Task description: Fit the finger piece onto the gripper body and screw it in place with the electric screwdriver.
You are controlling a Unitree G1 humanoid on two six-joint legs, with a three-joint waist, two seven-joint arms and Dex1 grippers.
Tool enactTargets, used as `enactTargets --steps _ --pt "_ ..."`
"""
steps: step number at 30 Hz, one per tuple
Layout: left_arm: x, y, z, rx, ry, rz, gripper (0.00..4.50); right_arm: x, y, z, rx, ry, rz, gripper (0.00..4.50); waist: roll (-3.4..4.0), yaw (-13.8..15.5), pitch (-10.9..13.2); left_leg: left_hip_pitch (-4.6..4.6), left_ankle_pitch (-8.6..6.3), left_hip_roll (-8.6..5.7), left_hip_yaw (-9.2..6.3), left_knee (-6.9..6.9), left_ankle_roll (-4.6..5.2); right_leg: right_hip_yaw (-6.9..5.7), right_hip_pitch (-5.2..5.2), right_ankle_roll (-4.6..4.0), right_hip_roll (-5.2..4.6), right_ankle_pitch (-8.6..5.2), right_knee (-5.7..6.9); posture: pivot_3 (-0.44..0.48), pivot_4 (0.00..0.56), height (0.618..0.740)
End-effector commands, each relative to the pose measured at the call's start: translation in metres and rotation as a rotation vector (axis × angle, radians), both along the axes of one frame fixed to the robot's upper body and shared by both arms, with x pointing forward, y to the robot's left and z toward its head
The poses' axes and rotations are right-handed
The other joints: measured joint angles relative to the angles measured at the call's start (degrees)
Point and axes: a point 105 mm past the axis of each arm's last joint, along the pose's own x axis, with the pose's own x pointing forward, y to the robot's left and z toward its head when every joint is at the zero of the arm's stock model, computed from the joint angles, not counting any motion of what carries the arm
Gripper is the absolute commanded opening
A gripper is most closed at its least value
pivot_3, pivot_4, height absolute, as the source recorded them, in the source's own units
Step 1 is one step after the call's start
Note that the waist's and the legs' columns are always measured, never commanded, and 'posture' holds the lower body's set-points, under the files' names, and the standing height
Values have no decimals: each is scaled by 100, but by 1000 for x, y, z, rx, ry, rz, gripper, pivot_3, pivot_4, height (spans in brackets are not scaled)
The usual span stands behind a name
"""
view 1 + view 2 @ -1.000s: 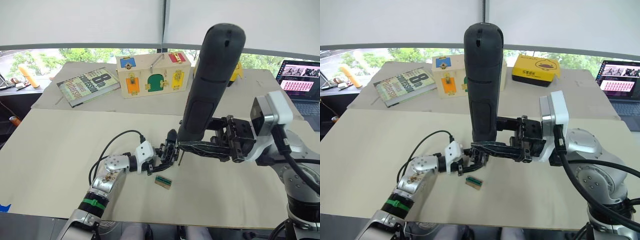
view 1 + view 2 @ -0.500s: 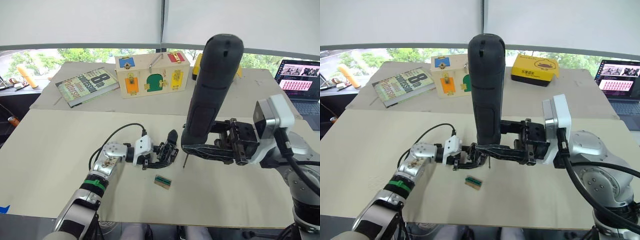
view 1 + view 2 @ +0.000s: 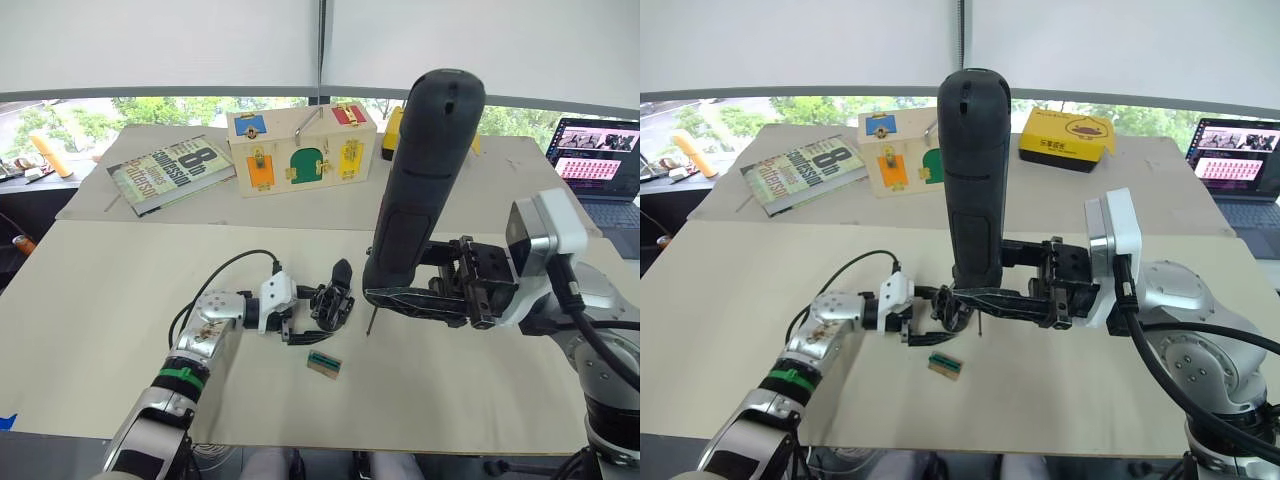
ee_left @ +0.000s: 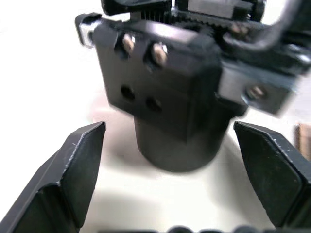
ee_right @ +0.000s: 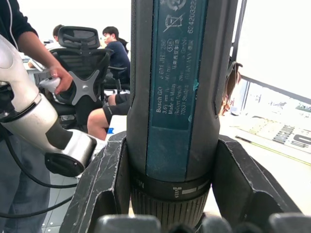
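Below where its label reads "Bosch GO", electric screwdriver [image 5: 171, 97] in right pincer's [image 3: 400, 300] grip; left pincer [image 4: 170, 194] open.

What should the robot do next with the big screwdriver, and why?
Probably ease the screwdriver toward the black gripper body and line its bit up with a screw. The right gripper holds the tool upright with the bit just beside the body, while the left gripper's open jaws sit on either side of the body, not clamping it.

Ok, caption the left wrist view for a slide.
Left hand open around the small black blocky gripper body, its fingers apart on either side, not touching.
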Motion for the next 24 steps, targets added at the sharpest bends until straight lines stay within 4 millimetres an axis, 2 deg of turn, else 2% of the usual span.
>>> enactTargets --steps 1,7,17,24 --pt "-10 4 5 -26 -6 5 4477 -5 -1 11 29 -62 3 1913 0 3 0 0 0 0 0 0 0 1 0 0 -5 0 0 0 150 740" --pt "-21 -4 9 -46 -9 15 4477 -3 -1 10 38 -65 -4 1913 0 54 0 -2 0 -3 0 0 0 -1 0 0 -13 0 -2 0 150 740" --pt "-15 -27 4 -48 -4 78 4477 -2 -2 11 39 -75 -11 1913 0 49 0 -1 0 -6 1 0 0 -1 2 1 2 1 0 0 150 740" --pt "-12 -30 -4 -29 15 103 4477 -2 -2 11 41 -79 -20 1913 0 68 0 0 0 -8 0 1 1 0 4 1 -4 1 -1 0 150 740"
